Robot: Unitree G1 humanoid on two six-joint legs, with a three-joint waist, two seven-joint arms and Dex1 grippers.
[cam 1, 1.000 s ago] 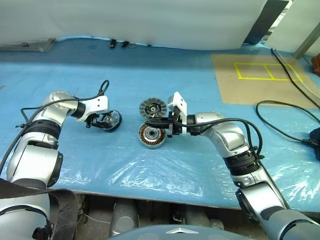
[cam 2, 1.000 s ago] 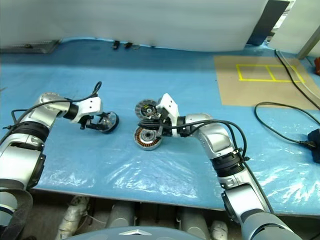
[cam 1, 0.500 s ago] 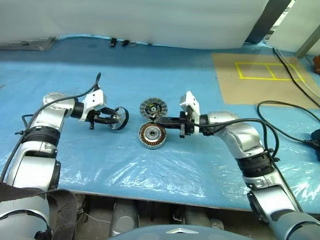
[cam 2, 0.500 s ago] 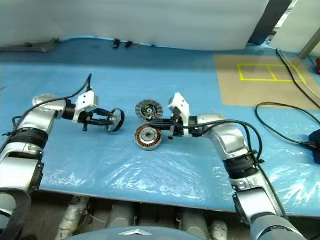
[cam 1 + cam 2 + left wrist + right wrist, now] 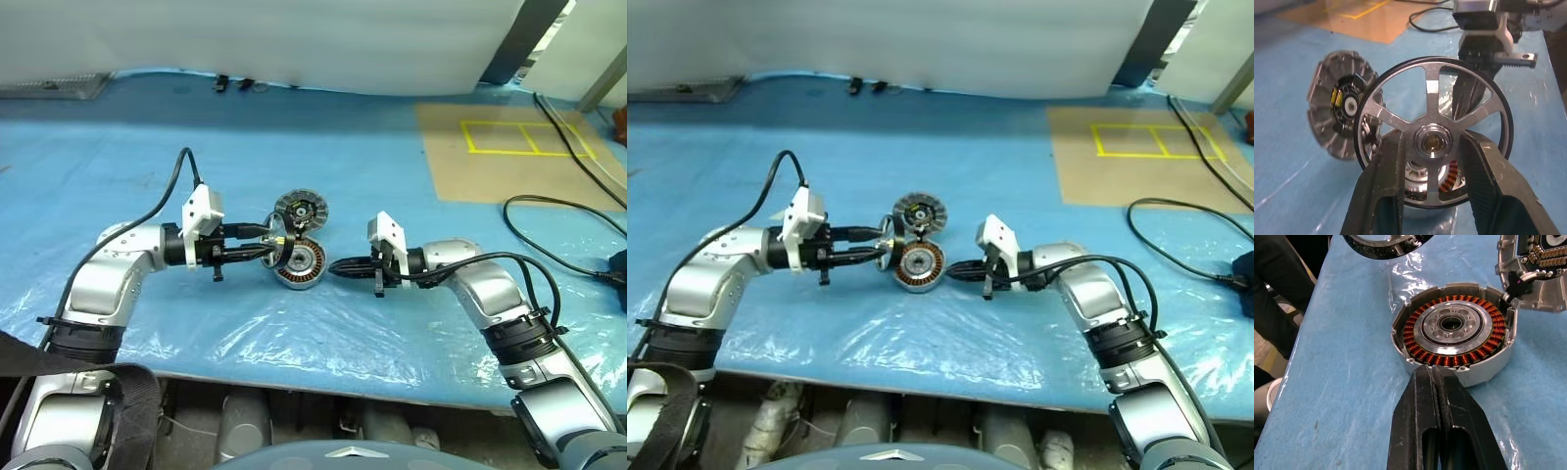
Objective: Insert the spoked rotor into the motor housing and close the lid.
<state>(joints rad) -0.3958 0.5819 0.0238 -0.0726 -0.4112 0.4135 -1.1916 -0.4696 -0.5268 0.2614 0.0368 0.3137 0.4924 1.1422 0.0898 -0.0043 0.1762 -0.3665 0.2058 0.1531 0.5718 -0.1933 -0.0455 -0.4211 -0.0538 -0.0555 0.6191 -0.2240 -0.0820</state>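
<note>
Motor housing (image 5: 1452, 335) lying face up on the blue sheet (image 5: 323, 323), copper windings bare and nothing seated inside, with the ribbed lid (image 5: 300, 210) touching its far edge. Spoked rotor (image 5: 1433, 142) held upright just above the housing's left rim, clamped in the left gripper (image 5: 271, 251), carried there from well off to the left a second ago. Right gripper (image 5: 1436, 382) pulled back off the housing, fingers pressed together and empty, tips just beside its right wall.

At frame centre the motor housing (image 5: 299, 262) lies on the table (image 5: 392, 176); the lid (image 5: 300, 210) lies just above it, the spoked rotor (image 5: 277, 251) at its left edge.
</note>
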